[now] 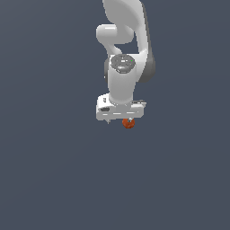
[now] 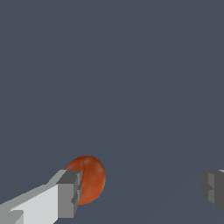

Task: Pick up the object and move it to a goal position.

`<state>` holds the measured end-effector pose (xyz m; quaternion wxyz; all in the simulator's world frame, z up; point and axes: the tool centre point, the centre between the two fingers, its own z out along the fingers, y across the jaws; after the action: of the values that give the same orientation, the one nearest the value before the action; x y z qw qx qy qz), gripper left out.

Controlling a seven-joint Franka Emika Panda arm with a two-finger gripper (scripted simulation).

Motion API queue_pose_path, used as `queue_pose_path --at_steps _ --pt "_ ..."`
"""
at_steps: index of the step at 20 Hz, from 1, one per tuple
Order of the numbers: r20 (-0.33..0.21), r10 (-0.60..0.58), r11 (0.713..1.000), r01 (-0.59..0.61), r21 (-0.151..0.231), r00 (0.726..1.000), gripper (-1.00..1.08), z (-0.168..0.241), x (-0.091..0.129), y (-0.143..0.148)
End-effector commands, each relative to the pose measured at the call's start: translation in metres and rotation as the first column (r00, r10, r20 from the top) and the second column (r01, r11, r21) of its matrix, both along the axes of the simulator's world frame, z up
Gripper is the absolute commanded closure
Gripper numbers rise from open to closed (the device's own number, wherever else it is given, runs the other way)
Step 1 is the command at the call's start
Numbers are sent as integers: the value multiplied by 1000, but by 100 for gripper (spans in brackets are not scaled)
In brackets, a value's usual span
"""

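The object is a tiny orange-red ball [image 1: 128, 123] just below the white hand, towards the exterior view's right. My gripper [image 1: 119, 120] points straight down over the grey floor. In the wrist view my gripper [image 2: 140, 190] is open, with its jaws wide apart. The ball [image 2: 91, 178] lies partly beneath the tip of one finger [image 2: 66, 194], which hides part of it. The other finger [image 2: 214, 189] stands far from the ball. Nothing is held.
The flat dark grey floor [image 1: 54, 170] fills both views. The white arm [image 1: 126, 40] rises above the hand. No goal marker shows.
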<state>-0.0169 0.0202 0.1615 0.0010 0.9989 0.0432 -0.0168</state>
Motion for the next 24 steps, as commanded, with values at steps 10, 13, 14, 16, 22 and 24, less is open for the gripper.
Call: queue_pose_path --at_steps 10,13,14,16,22,24 --pt "-27 -68 998 68 -2 997 -92 -10 -7 -37" --pt "-28 -68 998 68 -2 997 -92 -10 -7 -38" --pt "-27 -68 998 68 -2 997 -92 -10 -7 -37" --pt "-27 -73 997 73 -2 997 -92 -10 -7 -36" --pt "-25 -123 992 122 -4 992 -92 -13 -9 -32" --pt "-24 -147 989 147 -6 989 -92 -14 -10 -30"
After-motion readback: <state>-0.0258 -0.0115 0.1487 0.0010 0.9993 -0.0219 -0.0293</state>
